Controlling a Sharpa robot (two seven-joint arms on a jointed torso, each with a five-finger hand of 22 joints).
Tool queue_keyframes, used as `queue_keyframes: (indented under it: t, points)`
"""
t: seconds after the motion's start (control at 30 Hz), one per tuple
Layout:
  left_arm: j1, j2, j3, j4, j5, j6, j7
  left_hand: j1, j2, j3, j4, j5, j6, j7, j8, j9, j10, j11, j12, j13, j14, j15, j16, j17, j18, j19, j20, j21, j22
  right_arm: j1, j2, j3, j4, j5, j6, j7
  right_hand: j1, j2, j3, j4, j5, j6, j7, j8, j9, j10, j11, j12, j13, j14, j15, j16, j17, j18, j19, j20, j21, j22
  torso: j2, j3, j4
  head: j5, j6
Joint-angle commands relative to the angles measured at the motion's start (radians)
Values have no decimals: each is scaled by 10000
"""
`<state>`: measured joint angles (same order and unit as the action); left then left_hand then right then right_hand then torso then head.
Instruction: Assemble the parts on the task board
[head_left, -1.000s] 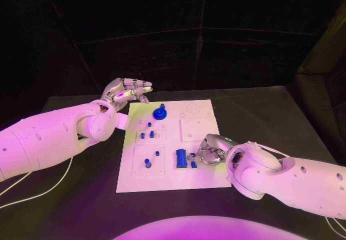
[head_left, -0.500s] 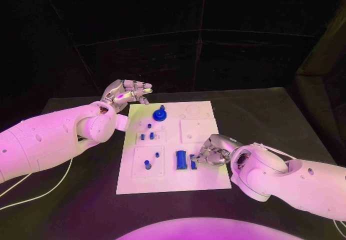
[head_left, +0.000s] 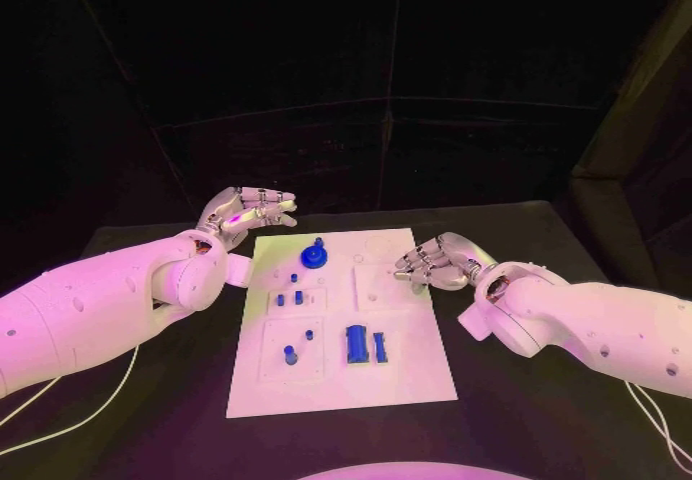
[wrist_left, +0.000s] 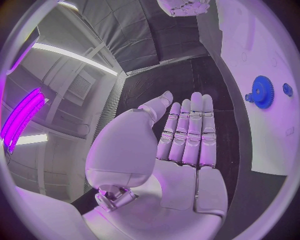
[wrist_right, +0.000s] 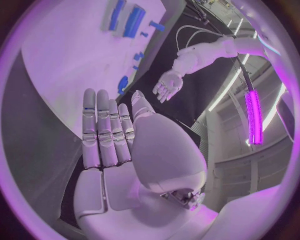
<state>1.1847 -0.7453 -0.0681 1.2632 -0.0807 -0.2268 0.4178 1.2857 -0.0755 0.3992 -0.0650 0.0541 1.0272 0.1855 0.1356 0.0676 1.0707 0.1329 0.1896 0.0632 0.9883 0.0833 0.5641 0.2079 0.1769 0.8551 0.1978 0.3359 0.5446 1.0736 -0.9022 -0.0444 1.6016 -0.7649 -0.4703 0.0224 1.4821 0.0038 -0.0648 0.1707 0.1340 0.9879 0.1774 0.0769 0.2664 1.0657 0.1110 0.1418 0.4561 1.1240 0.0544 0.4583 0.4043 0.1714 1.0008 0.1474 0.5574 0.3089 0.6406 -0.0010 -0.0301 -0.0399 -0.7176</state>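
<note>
The white task board (head_left: 411, 360) lies in the middle of the table. On it are a blue gear (head_left: 316, 255) at the far end, short blue pegs (head_left: 293, 297) in the middle, and a wide blue block (head_left: 356, 344) with a thin blue bar (head_left: 379, 346) beside it. My left hand (head_left: 248, 210) hovers off the board's far left corner, palm facing sideways, fingers straight, empty. My right hand (head_left: 430, 262) is over the board's right edge, fingers extended, holding nothing. The left wrist view shows my flat left hand (wrist_left: 181, 135) beside the gear (wrist_left: 262, 91). The right wrist view shows my right hand (wrist_right: 109, 130) above the board (wrist_right: 69, 55).
Two more small blue pieces (head_left: 290, 352) stand in a square plate at the board's near left. Black table (head_left: 548, 400) surrounds the board on all sides. A white cable (head_left: 58, 395) trails under my left arm.
My right hand has pulled away from the blue block and bar toward the board's far right, and its fingers have straightened. The left hand has barely moved. The camera has shifted.
</note>
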Motion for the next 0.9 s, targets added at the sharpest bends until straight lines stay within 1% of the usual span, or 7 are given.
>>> queue_keyframes:
  t: [0.03,0.17,0.4,0.57,0.77,0.8,0.9]
  points:
    - [-44,159,11,-270,532,497,413,-128,-2,-55,119,-30,-36,-14,-125,-17,56,56,-262,-5,21,170,-925,-339,45,-348,181,-594,-511,122,359,6,-962,3664,399,3143,110,44,-58,-193,-90,-147,41,-131,-274,-85,231,-481,-844,-684,315,-1302,-824,52,-493,331,-1179,-731,-354,-61,-19,-127,424]
    - [-177,483,13,-840,810,430,577,-263,-42,-230,296,-30,-65,-29,-241,-18,557,25,-366,26,-17,312,-1818,-647,65,-750,370,-1236,-1090,204,1152,11,-2723,4297,647,4010,-67,304,-276,-483,-290,-170,149,-137,-834,-3,346,-746,-2099,-698,536,-2604,-1994,150,-348,683,-2543,-1644,-624,-96,-39,-191,829]
    - [-381,1171,25,-2006,1451,313,854,-210,-71,-564,416,-31,-261,22,-570,-21,124,275,-1150,10,-247,589,-3129,-1159,92,-1207,693,-2014,-1910,234,2654,21,-5284,5260,1488,4654,-199,742,-407,-1151,58,-12,156,-138,-1558,197,355,-786,-3466,97,555,-3537,-3046,135,506,685,-3528,-2350,-985,-91,-49,-129,1422]
    - [-550,1613,38,-2639,1727,152,973,-144,3,-798,438,-37,-346,-19,-694,-26,-331,406,-1292,-17,-187,697,-3562,-1306,90,-1186,759,-2187,-2208,222,3447,25,-6329,5798,1843,4820,-217,847,-348,-1450,228,-19,152,-146,-1790,219,370,-787,-3841,239,562,-3814,-3323,130,662,683,-3817,-2440,-1142,-43,-2,-95,1481]
    - [-658,1875,46,-2987,1808,113,1008,-98,75,-878,448,-37,-331,22,-696,-21,-350,385,-1275,-8,-98,693,-3703,-1342,96,-1110,763,-2216,-2321,190,3796,27,-6702,5904,2009,4923,-397,809,-423,-1563,102,-58,189,-151,-1913,176,414,-794,-3941,180,615,-3958,-3413,120,648,736,-4025,-2452,-1184,-6,30,-9,1542]
    - [-652,1828,32,-2909,1465,173,649,-3925,755,-1762,650,-541,-3270,-568,-1356,-676,-3404,-115,-1896,-632,-3089,235,-4238,-2079,-529,-3378,-76,-2514,-3243,177,3764,19,-6628,5414,1527,4477,-4629,-38,-104,-1707,-305,-3002,-422,-769,-2664,-3089,-85,-1418,-4561,-3246,242,-4583,-4043,-516,-2563,50,-4460,-3089,-1128,-38,0,-53,1511]
    - [-666,1783,45,-2787,1451,59,657,-4603,755,-1976,650,-541,-3849,-645,-1356,-676,-4013,-221,-1896,-632,-3568,157,-4387,-2079,-529,-3744,-207,-2614,-3432,169,3715,27,-6505,5457,1440,4487,-5475,-38,-53,-1707,-401,-3521,-506,-769,-2664,-3643,-130,-1418,-4561,-3845,201,-4583,-4043,-517,-3109,-46,-4562,-3089,-1106,-32,41,8,1466]
